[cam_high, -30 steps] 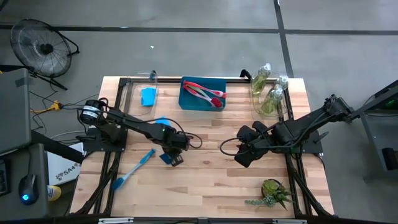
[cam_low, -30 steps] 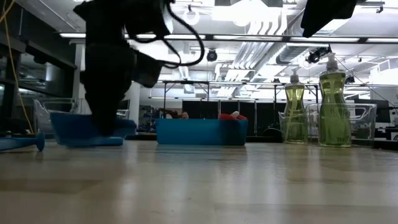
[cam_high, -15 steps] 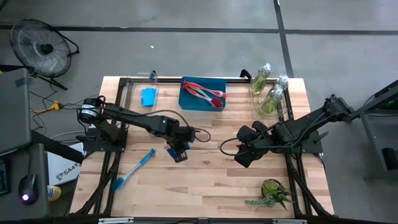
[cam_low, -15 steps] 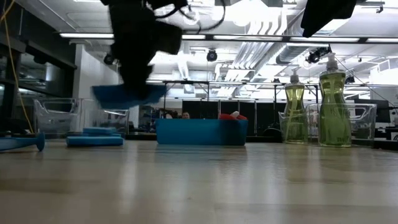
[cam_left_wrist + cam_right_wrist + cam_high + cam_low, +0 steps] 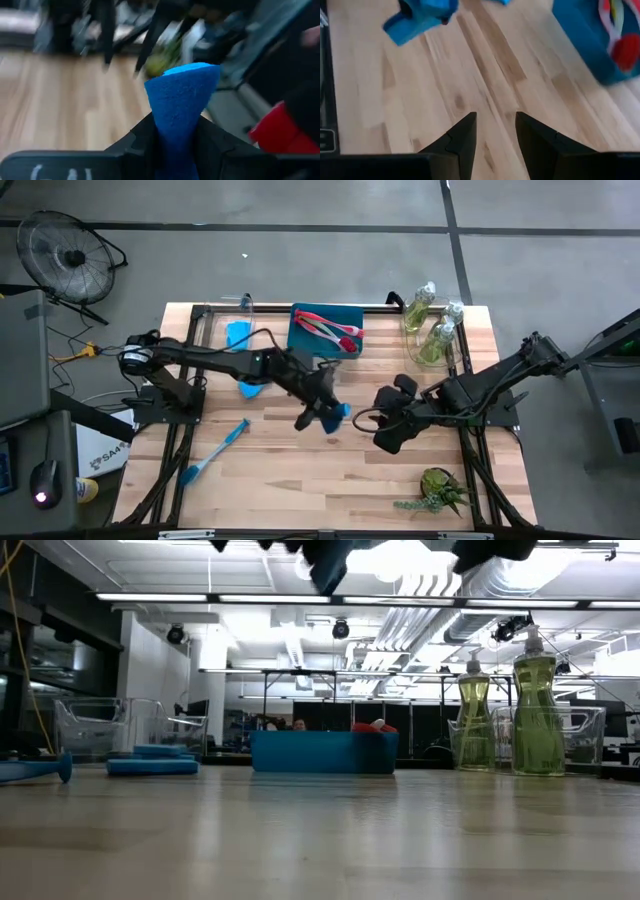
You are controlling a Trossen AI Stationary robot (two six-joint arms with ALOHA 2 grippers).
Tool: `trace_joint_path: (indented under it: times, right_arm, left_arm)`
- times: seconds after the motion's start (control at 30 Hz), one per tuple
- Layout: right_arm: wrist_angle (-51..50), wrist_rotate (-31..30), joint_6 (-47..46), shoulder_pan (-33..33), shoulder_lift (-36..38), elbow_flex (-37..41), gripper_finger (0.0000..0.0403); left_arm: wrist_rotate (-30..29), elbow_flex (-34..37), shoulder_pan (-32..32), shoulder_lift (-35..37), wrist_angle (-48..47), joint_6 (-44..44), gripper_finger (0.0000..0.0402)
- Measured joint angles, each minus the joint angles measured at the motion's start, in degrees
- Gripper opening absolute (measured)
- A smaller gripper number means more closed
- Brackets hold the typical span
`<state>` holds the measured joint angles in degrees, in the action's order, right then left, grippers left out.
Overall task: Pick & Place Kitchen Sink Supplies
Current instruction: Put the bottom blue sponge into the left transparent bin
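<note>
My left gripper [image 5: 330,416] hangs over the middle of the table, shut on a small blue sponge [image 5: 341,412] that is lifted clear of the wood. In the left wrist view the sponge [image 5: 181,102] stands out beyond the fingers. My right gripper [image 5: 385,435] hovers just to the sponge's right, open with nothing between its fingers [image 5: 492,132]. A second blue sponge [image 5: 252,388] lies flat on the table, and another [image 5: 238,335] sits in a clear bin at the far left. A blue brush [image 5: 215,452] lies near the left front. My left gripper pinches the blue sponge between its two fingers [image 5: 142,137], one on each broad face of its lower part [image 5: 172,142]. The fingers come from the table's left, close to level. The sponge sticks out past the fingertips and widens toward its free end, clear of the table.
A blue tray [image 5: 300,340] with pink-red brushes [image 5: 330,328] stands at the far middle. Clear bottles of yellow-green liquid [image 5: 432,330] stand in a clear bin at the far right. A spiky green plant [image 5: 437,490] sits at the near right. Bare wood lies between.
My left gripper has risen from the table with the sponge and swung toward the right edge, tipping from pointing down to nearly level and rolling as it went. The sponge is now lifted clear. The second sponge has stayed on the table.
</note>
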<state>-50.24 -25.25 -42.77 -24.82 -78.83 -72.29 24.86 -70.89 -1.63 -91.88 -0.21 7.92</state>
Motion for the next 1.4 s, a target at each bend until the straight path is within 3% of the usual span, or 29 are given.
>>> trace_joint_path:
  times: [0.1,0.37,0.67,0.83,1.07,1.4]
  right_arm:
    - [2.6,-0.8,5.4,0.0,0.0,0.0,0.013]
    - [11.9,0.0,22.9,0.0,0.1,0.0,0.013]
    - [20.8,0.2,34.2,0.0,3.1,0.0,0.013]
    - [24.8,5.0,42.3,0.0,5.6,0.0,0.013]
    - [31.2,8.9,59.1,0.0,4.1,0.0,0.013]
    - [35.1,8.5,67.1,2.1,0.7,0.0,0.013]
  left_arm:
    - [5.8,0.0,0.8,0.0,4.4,-0.4,0.0094]
    - [16.9,0.0,0.9,0.0,3.6,-4.5,0.0094]
    - [17.7,0.0,2.4,-0.4,3.0,-5.6,0.0094]
    - [18.9,0.0,2.8,-0.4,3.1,-6.1,0.0094]
    - [21.2,0.0,2.8,-0.4,3.2,-6.2,0.0095]
    - [22.0,0.0,2.8,-0.4,3.2,-6.2,0.0095]
